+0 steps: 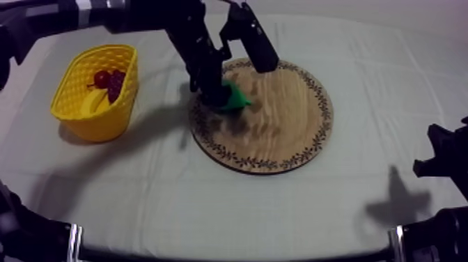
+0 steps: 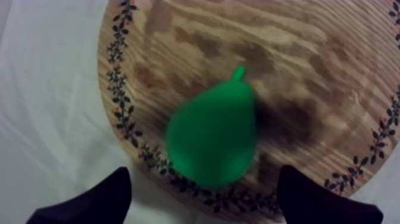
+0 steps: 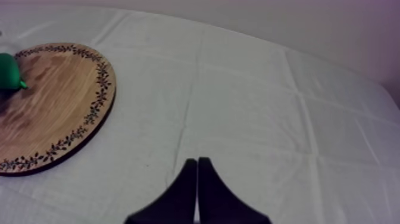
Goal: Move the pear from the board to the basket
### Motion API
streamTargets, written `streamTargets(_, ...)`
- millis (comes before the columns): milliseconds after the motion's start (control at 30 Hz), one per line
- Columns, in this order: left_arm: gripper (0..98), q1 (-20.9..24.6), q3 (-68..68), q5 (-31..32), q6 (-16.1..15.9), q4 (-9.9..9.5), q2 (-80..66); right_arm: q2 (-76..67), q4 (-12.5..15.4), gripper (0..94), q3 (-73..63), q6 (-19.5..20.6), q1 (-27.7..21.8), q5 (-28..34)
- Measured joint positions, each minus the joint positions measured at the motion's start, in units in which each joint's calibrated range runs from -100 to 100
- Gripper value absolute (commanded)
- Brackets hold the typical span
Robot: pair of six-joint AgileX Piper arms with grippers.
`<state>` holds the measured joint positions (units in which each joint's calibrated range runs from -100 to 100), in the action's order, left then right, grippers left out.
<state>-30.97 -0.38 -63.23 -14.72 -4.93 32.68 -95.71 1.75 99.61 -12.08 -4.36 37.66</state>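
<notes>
Pear (image 2: 213,134) on board (image 2: 297,53), left tool (image 2: 203,176) spread over it; basket (image 1: 97,124) holds fruit (image 1: 106,82)

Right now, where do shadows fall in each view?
Top view: a long shadow crosses the cloth between yellow basket and wooden board, another lies lower right. Left wrist view: dark patch on the board beside the pear. Right wrist view: cloth evenly lit.
</notes>
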Motion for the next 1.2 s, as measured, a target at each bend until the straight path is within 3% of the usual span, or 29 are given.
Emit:
streamTargets(367, 87.4, -0.17, -4.42, 1.94, -1.34, 0.78, 6.66, 0.0, 0.0, 0.3, 0.0, 0.0, 0.0, 0.0)
streamTargets(867, 82.4, -0.67, -9.2, 2.86, -0.19, 0.09, 13.69, 0.0, 0.0, 0.3, 0.0, 0.0, 0.0, 0.0)
streamTargets(1033, 76.0, -0.59, -10.95, 2.89, 0.39, 0.01, 15.23, 0.0, 0.0, 0.3, 0.0, 0.03, 0.0, 0.0)
streamTargets(1200, 63.1, -0.51, -11.99, 3.21, 1.5, -0.11, 16.07, 0.0, 0.0, 0.3, 0.0, 0.0, 0.0, 0.13)
